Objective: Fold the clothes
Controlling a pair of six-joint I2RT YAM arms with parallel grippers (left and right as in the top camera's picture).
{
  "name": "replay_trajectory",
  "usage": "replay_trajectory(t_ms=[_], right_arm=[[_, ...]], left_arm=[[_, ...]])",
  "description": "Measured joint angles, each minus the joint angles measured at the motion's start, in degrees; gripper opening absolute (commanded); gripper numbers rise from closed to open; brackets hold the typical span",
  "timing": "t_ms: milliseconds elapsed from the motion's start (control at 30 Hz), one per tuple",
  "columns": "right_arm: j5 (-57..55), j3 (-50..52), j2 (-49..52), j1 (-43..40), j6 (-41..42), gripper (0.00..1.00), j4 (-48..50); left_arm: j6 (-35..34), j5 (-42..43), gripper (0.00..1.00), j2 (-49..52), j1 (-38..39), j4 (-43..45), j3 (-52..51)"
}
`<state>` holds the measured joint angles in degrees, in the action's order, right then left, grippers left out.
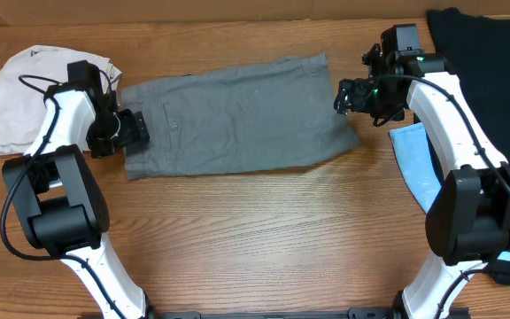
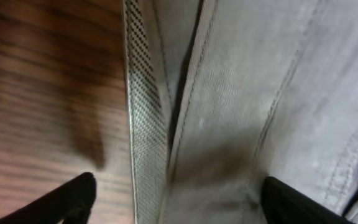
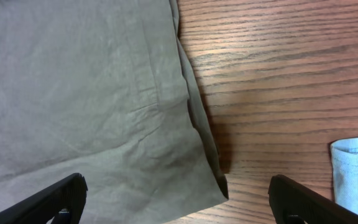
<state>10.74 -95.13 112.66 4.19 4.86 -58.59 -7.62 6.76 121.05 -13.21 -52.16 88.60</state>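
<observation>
The grey shorts (image 1: pixel 237 120) lie flat across the middle of the wooden table, folded lengthwise, waistband to the left. My left gripper (image 1: pixel 129 131) is open over the waistband edge; the left wrist view shows the waistband (image 2: pixel 148 124) and its mesh lining between my spread fingers (image 2: pixel 179 199). My right gripper (image 1: pixel 348 96) is open over the shorts' right leg hem; the right wrist view shows the hem corner (image 3: pixel 210 180) between my fingers (image 3: pixel 179 196). Neither gripper holds anything.
A cream-white folded garment (image 1: pixel 16 97) lies at the far left behind my left arm. A black garment (image 1: pixel 490 53) lies at the back right. A light-blue garment (image 1: pixel 419 164) lies under my right arm and shows in the right wrist view (image 3: pixel 356 168).
</observation>
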Motion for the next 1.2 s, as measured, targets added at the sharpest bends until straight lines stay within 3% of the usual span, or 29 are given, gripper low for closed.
replay_trajectory(t_ms=[300,400,433,467,500,667,767,967,1200], right_arm=[[0.4,0.0,0.0,0.0,-0.1,0.91,0.0],[0.5,0.0,0.0,0.0,-0.1,0.83,0.2],[0.4,0.0,0.0,0.0,-0.1,0.8,0.5],[0.5,0.0,0.0,0.0,-0.1,0.71,0.8],[0.7,0.0,0.0,0.0,-0.1,0.61,1.2],[5.6,0.0,0.0,0.0,0.0,0.16,6.6],[8.2,0.0,0.0,0.0,1.7,0.04,10.1],[11.1,0.0,0.2,0.0,3.5,0.04,11.6],[15.7,0.0,7.1,0.0,4.8,0.04,14.4]], left_arm=[[-0.4,0.6,0.66,-1.6,0.6,9.0,-5.9],[-1.4,0.1,0.43,-2.6,1.0,12.2,-8.2],[-1.3,0.0,0.27,-3.2,1.2,14.3,-9.5],[-1.7,0.1,0.12,-3.4,1.4,15.1,-10.0],[-2.4,0.3,0.04,-3.5,1.6,16.0,-10.7],[-3.2,1.8,0.04,-3.8,2.1,16.1,-11.0],[-3.2,1.9,0.04,-3.8,2.1,12.5,-9.9],[-2.7,2.0,0.04,-3.6,2.4,0.5,-5.1],[-0.8,2.5,0.04,-3.6,2.8,-12.7,10.2]])
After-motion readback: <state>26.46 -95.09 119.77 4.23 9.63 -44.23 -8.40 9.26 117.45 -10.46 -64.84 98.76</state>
